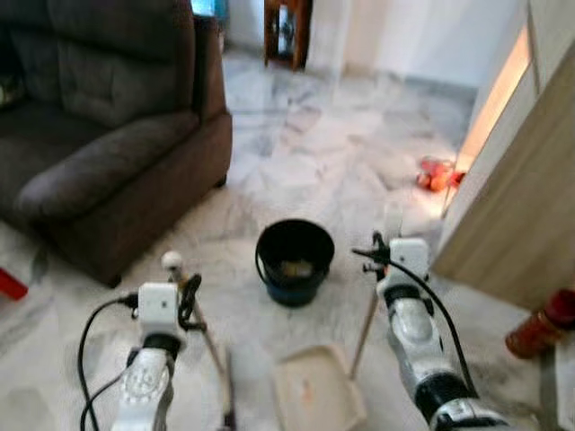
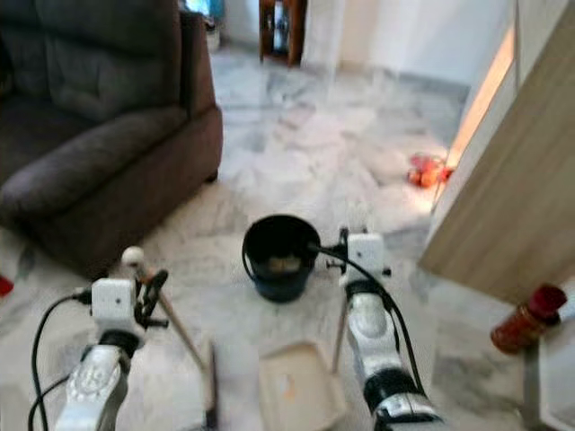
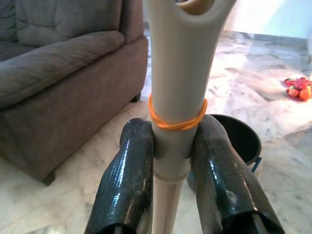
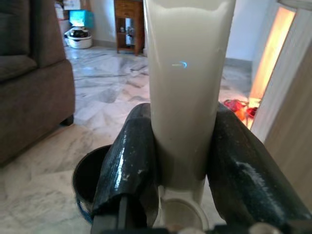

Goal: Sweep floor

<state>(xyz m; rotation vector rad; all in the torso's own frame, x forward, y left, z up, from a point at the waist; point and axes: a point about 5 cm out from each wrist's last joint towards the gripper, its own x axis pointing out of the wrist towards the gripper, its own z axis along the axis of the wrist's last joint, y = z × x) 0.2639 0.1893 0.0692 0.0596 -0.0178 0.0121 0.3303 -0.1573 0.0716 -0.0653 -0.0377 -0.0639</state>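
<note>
Marble floor (image 1: 305,144) beside the sofa (image 1: 99,126): the left pincer (image 3: 170,161) is clamping the broom handle (image 3: 175,97), the right pincer (image 4: 180,156) is clamping the dustpan handle (image 4: 185,73), so I'd be sweeping into the dustpan (image 1: 314,388) in front of the black bucket (image 1: 295,260).

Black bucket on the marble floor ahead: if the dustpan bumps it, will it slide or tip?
The round black plastic bucket looks squat and wide-mouthed, so it probably slides rather than tips. The polished marble floor likely gives little grip. It holds only a little debris, so it is probably light. The right hand should bring the cream dustpan in gently.
</note>
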